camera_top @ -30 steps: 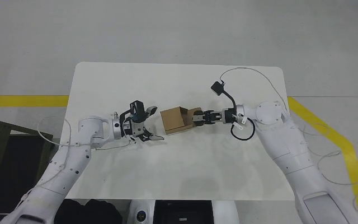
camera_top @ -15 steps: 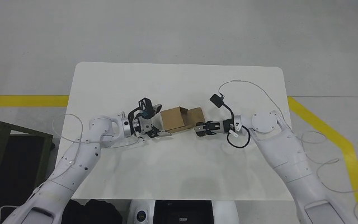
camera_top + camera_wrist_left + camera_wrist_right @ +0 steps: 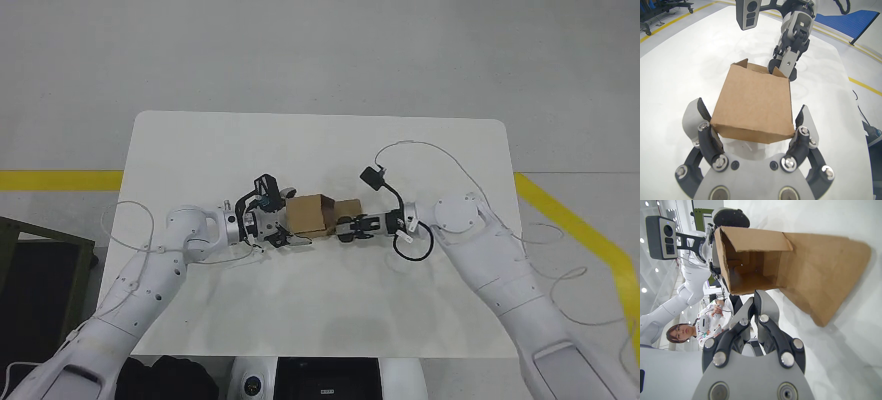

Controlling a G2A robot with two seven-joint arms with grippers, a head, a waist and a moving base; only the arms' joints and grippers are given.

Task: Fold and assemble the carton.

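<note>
Carton point(image 3: 308, 214): brown cardboard, lying on its side on the white table point(image 3: 320, 150), just left of frame centre in the top view. The closed end faces frame left and the open mouth faces frame right. Seen through the mouth in the right wrist view, the bottom panels are folded in across the far end. One long flap point(image 3: 347, 208) is unfolded from the mouth and lies flat on the table, pointing toward frame right.

Left gripper point(image 3: 279, 224): at the carton's closed end, level with the table. Its fingers point(image 3: 702, 113) are spread wide, one on each side of that end. The two near corners of the carton rest against the inner pads.

Right gripper point(image 3: 342, 229): at the open mouth, beside the flat flap on its lower side in the top view. Its fingers point(image 3: 761, 306) are pressed together, with the tips touching the rim of a side wall. I cannot tell whether any cardboard is pinched between them.

Surroundings: a thin white cable point(image 3: 450, 140) loops over the upper right part of the table. A yellow floor stripe point(image 3: 60, 180) runs from the left edge of the frame to the table.
</note>
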